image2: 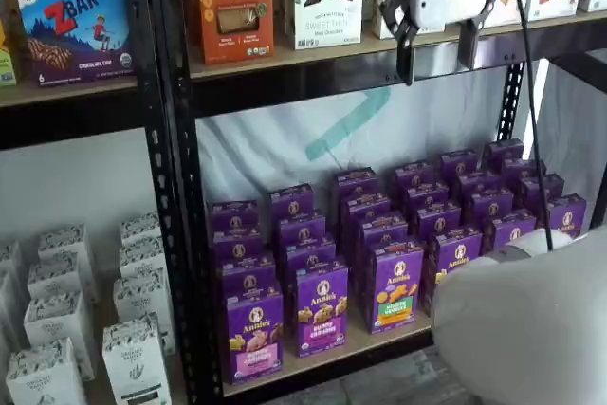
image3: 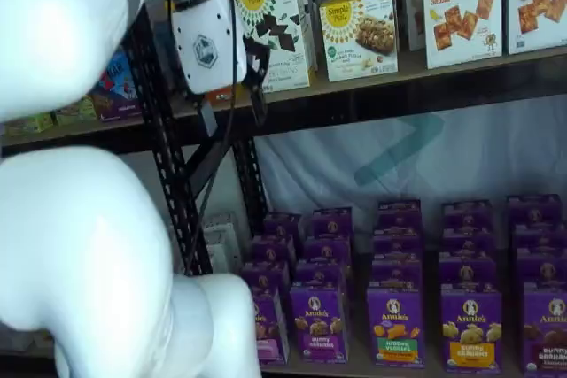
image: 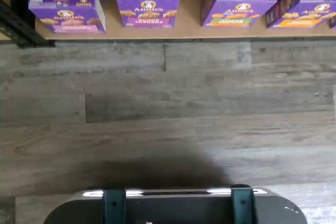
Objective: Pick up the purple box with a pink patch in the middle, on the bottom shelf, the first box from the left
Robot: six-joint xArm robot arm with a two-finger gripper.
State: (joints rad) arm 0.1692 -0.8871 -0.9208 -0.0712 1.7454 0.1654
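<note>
Currently my gripper hangs high with fingers spread apart, holding nothing. Far below, toward the left, the purple box stands upright at the bottom shelf's front-left corner.

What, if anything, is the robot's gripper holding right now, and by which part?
Nothing. The gripper hangs open and empty up by the upper shelf, far above the purple box.

I see the purple box upright at the front of the bottom shelf, at the row's 9 o'clock end. Rabbit logo above, pink panel below. In the wrist view its top faces the camera.
</note>
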